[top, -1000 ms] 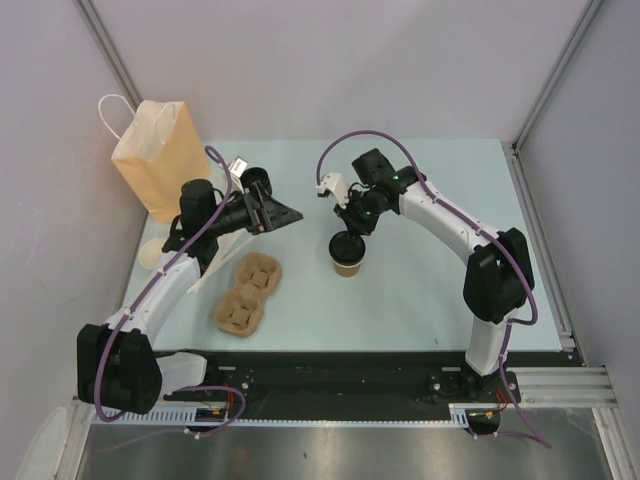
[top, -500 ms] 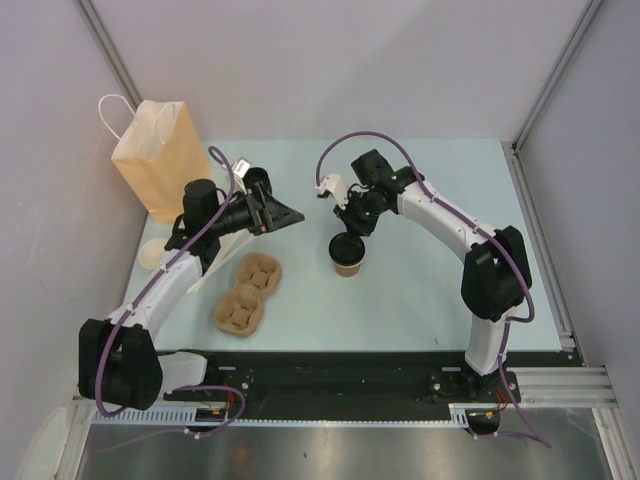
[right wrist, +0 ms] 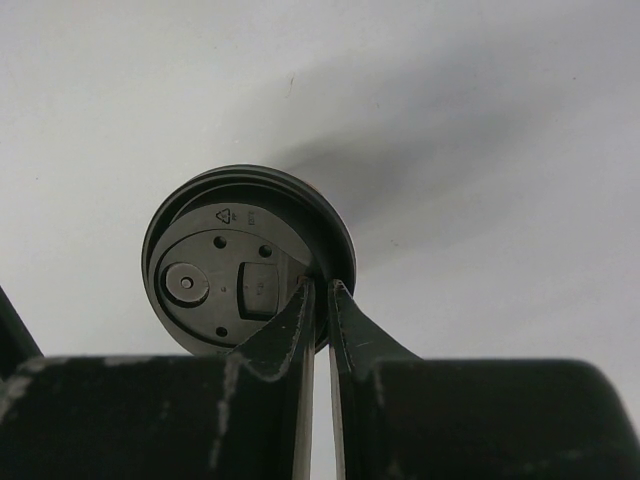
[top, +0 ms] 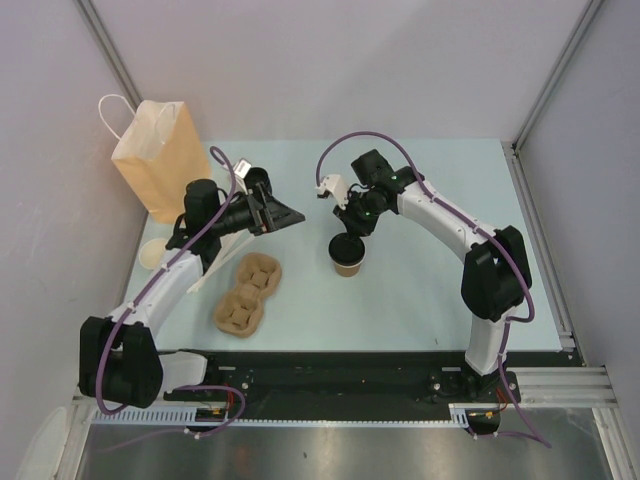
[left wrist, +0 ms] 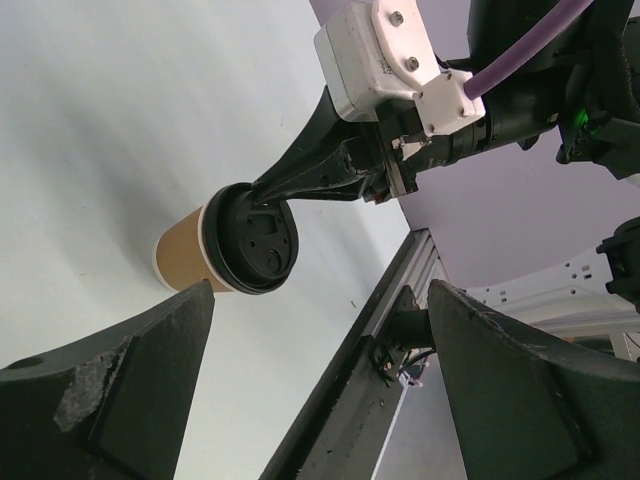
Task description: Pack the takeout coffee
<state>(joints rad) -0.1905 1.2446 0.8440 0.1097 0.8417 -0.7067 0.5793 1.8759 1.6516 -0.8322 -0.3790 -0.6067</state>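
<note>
The right tool (right wrist: 320, 292), almost closed, presses on the takeout coffee's lid near its rim, well apart from the paper bag (top: 160, 165), not yet packed.

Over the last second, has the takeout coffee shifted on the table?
No. The takeout coffee stands at the same spot, just as far right of the cup carrier in the top view.
</note>
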